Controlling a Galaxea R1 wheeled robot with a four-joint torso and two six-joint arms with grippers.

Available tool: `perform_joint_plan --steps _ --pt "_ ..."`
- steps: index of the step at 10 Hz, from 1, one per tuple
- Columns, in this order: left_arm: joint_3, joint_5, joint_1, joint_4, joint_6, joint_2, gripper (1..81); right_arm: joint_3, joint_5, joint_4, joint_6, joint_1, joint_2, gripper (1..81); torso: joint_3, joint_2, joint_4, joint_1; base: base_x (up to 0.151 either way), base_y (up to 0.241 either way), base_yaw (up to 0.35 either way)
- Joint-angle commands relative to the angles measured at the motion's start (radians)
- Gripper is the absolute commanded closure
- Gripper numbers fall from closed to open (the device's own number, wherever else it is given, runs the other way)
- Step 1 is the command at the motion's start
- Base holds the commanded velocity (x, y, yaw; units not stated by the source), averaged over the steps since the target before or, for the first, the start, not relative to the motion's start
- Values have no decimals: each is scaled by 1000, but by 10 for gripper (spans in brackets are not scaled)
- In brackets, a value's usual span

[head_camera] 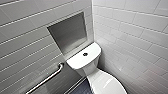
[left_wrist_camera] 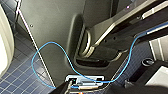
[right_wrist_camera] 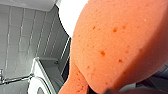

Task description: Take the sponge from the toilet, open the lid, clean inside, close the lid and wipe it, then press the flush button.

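The white toilet point(head_camera: 83, 58) stands in the corner of the tiled walls, with the round flush button point(head_camera: 85, 54) in the middle of its cistern top. The glossy oval lid point(head_camera: 107, 83) lies down over the bowl at the lower edge of the head view. In the right wrist view the orange-red sponge point(right_wrist_camera: 117, 45) looms very close, pinched at its narrow end by my right gripper point(right_wrist_camera: 100, 89), which is shut on it. The left wrist view looks at my own dark body and a blue cable point(left_wrist_camera: 50, 62), with nothing held.
A metal grab bar point(head_camera: 47, 78) slants along the left wall beside the toilet. A flat grey metal panel sits on the wall above the cistern. Dark blue floor tiles point(left_wrist_camera: 17, 77) lie below, with a white curved form point(left_wrist_camera: 4, 45) close to the left arm.
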Motion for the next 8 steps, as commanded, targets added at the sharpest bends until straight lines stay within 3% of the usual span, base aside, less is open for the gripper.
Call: perform_joint_plan --steps 1,2,5,8 --pt "-1 83 14 9 11 -17 10 100 -145 75 16 238 -67 811 -21 -99 0 64 0 0 0" --pt "-3 83 14 9 11 -17 10 98 -162 92 16 294 -67 811 -31 -36 0 22 0 0 0" --pt "-18 106 14 9 29 -5 10 60 -250 156 19 454 -30 811 -60 -71 0 42 0 0 0" --pt "-61 106 30 9 32 20 10 -124 -326 190 17 519 93 811 -61 -69 0 43 0 0 0"
